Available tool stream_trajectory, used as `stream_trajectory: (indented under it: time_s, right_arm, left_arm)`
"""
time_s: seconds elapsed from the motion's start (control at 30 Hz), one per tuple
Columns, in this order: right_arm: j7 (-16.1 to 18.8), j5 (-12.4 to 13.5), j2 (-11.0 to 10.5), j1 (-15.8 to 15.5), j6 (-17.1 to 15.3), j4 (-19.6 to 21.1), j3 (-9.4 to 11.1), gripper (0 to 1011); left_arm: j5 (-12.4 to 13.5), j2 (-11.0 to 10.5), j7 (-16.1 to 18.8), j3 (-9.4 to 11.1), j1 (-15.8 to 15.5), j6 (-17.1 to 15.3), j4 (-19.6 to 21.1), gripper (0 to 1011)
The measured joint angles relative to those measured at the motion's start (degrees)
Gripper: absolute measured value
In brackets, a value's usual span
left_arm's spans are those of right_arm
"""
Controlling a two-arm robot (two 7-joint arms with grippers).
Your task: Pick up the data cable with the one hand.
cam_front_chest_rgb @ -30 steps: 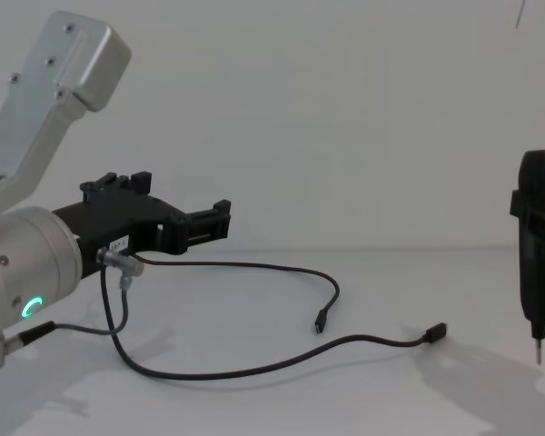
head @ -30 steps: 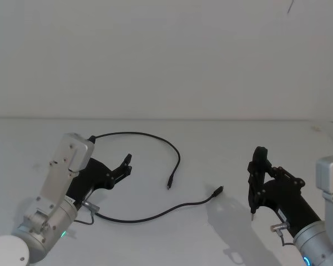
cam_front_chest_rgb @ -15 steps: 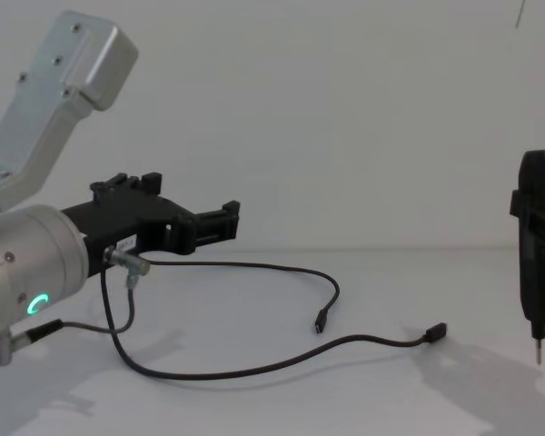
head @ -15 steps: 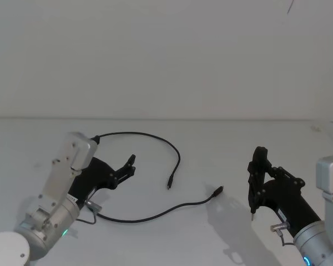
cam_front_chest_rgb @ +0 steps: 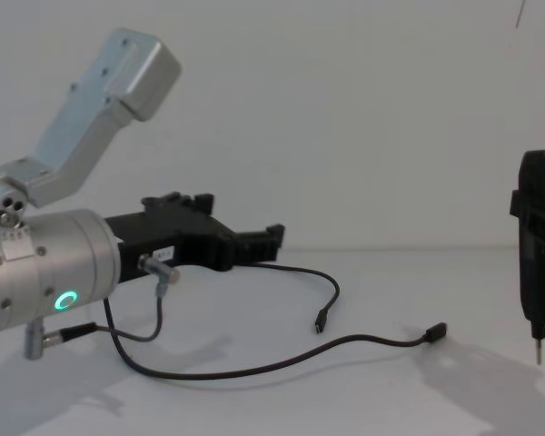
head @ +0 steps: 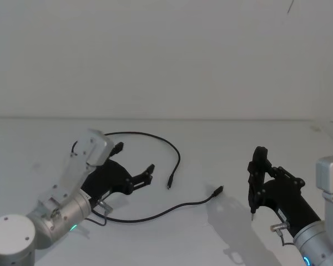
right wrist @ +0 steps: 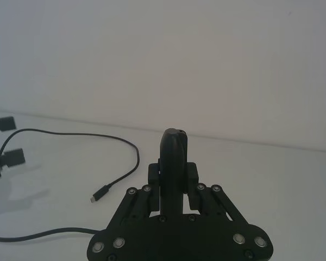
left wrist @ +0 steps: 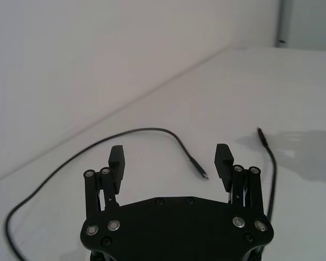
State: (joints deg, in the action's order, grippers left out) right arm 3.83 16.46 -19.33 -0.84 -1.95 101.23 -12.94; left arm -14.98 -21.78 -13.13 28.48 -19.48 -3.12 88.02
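The data cable (head: 176,151) is a thin black cord lying in a loose S on the white table, with one plug (head: 169,184) mid-table and the other (head: 217,192) further right. It also shows in the chest view (cam_front_chest_rgb: 282,365) and left wrist view (left wrist: 146,130). My left gripper (head: 134,158), the one hand, hovers open just above the table inside the cable's upper curve. Its fingers (left wrist: 117,156) point toward the nearer plug (left wrist: 203,175) and hold nothing. From the chest it hangs above the cord (cam_front_chest_rgb: 259,245). My right gripper (head: 258,166) stays raised at the right, partly shut and holding a black tool.
A short grey wire with a silver plug (cam_front_chest_rgb: 158,270) hangs from the left wrist close to the cord. The table's back edge meets a plain white wall (head: 166,55). The cable's two plugs lie between the two arms.
The left arm has reached forward and to the right, toward the cable's curve and nearer plug. Its wrist has turned so both spread fingers show. The right arm and cable are unmoved.
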Motion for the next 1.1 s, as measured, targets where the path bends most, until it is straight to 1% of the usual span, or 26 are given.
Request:
stream_trajectory:
  time_s: [0.33, 0.37, 0.47, 0.5, 0.53, 0.57, 0.77, 0.97, 1.1]
  right_arm:
    - [0.0, 0.0, 0.0, 0.0, 0.0, 0.0, 0.0, 279]
    - [0.0, 0.0, 0.0, 0.0, 0.0, 0.0, 0.0, 279]
    - [0.0, 0.0, 0.0, 0.0, 0.0, 0.0, 0.0, 279]
    - [0.0, 0.0, 0.0, 0.0, 0.0, 0.0, 0.0, 279]
    - [0.0, 0.0, 0.0, 0.0, 0.0, 0.0, 0.0, 279]
    - [0.0, 0.0, 0.0, 0.0, 0.0, 0.0, 0.0, 279]
    - [0.0, 0.0, 0.0, 0.0, 0.0, 0.0, 0.0, 279]
    - [0.0, 0.0, 0.0, 0.0, 0.0, 0.0, 0.0, 279]
    - [0.0, 0.0, 0.0, 0.0, 0.0, 0.0, 0.0, 279]
  left_arm:
    - [-1.19, -0.19, -9.31, 2.87, -5.27, -3.73, -4.54, 1001]
    - [-1.29, -0.19, -10.8, 3.43, -6.13, -4.41, -5.3, 1001]
    - [-1.44, -0.19, -12.97, 4.4, -7.7, -5.48, -6.51, 1001]
    - [-1.53, -0.17, -14.71, 4.97, -8.63, -6.38, -7.47, 1001]
    - [-1.57, -0.14, -15.38, 5.4, -9.27, -6.77, -8.05, 1001]
    - [-1.62, -0.06, -16.81, 6.07, -10.21, -7.6, -8.9, 1001]
    - [-1.72, 0.56, -21.49, 8.48, -13.68, -10.46, -12.33, 1001]
    - [-1.94, 1.33, -23.91, 9.94, -15.93, -12.13, -14.76, 1001]
    - [-2.13, 1.93, -24.67, 10.58, -16.95, -12.86, -15.92, 1001]
